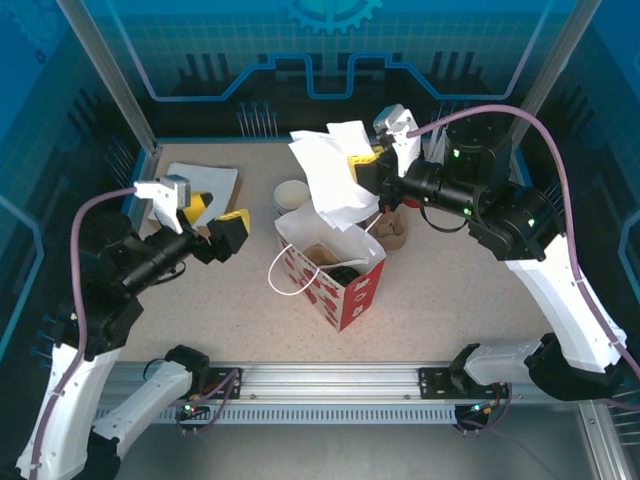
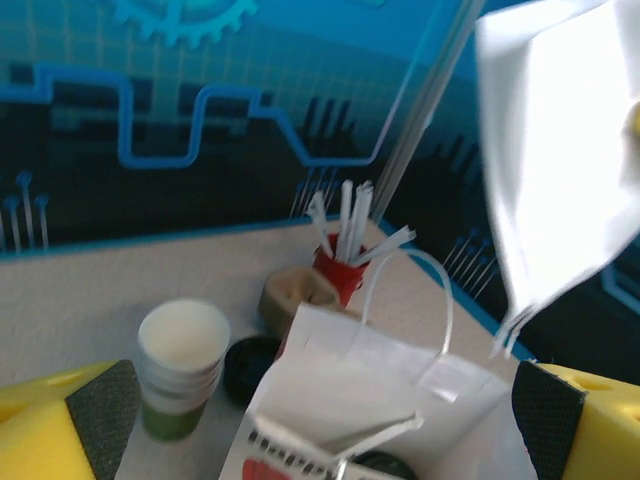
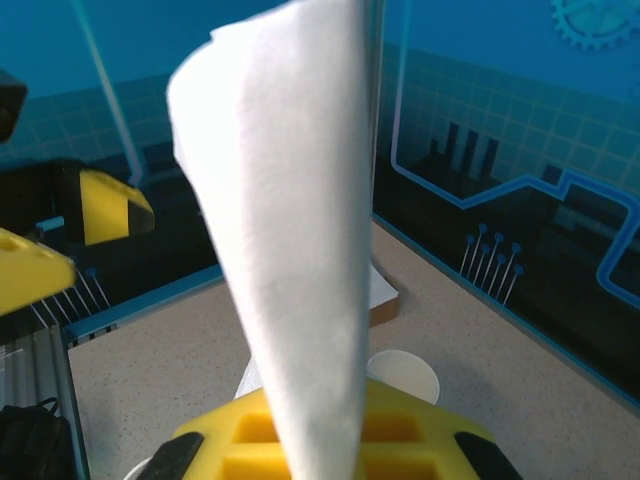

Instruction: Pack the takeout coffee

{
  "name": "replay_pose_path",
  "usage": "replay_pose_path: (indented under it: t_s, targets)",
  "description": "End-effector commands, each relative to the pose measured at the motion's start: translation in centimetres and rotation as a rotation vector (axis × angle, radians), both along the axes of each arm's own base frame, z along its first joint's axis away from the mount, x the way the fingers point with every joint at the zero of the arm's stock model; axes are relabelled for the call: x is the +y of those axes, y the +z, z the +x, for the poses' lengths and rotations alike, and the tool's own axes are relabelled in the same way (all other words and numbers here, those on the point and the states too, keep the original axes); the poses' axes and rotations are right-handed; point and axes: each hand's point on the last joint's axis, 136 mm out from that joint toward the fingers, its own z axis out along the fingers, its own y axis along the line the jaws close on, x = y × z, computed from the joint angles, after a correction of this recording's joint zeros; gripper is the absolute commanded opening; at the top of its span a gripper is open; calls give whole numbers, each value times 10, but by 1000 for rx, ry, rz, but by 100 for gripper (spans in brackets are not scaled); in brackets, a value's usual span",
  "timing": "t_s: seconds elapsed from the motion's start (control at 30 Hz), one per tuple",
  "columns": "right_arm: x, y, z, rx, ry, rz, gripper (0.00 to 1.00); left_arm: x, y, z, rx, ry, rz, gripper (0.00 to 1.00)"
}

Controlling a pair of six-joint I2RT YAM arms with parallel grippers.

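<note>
We reckon the takeout coffee (image 1: 346,271) sits in the bag (image 1: 345,298) mid-frame, left claw (image 1: 218,220) gaping empty, right claw (image 1: 362,162) clamped on a napkin (image 1: 330,180) yet to go in.

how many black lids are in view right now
2. One loose lid lies between the cup stack and the paper bag. The other, seemingly the coffee lid, sits down inside the bag. The napkins may hide more.

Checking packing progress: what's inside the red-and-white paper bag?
Inside the bag, a round black lid shows beside something brown. The bag's walls cover whatever lies beneath them, so I cannot tell what the lid sits on.
</note>
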Motion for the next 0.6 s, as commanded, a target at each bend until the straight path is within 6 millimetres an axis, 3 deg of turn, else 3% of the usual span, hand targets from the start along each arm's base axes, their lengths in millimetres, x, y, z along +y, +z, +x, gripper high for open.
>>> replay_pose_path:
  t_s: [0.0,0.27,0.57]
  targets:
    - [-9,5,3,5,-90,43,0,17,-31,-1,88,108,-15,99]
    - [0,-33,9,59,-155,-27,0,42,-89,-2,188,261,-31,99]
    - [14,-79,11,126,-152,-125,0,45,-102,0,218,286,-25,99]
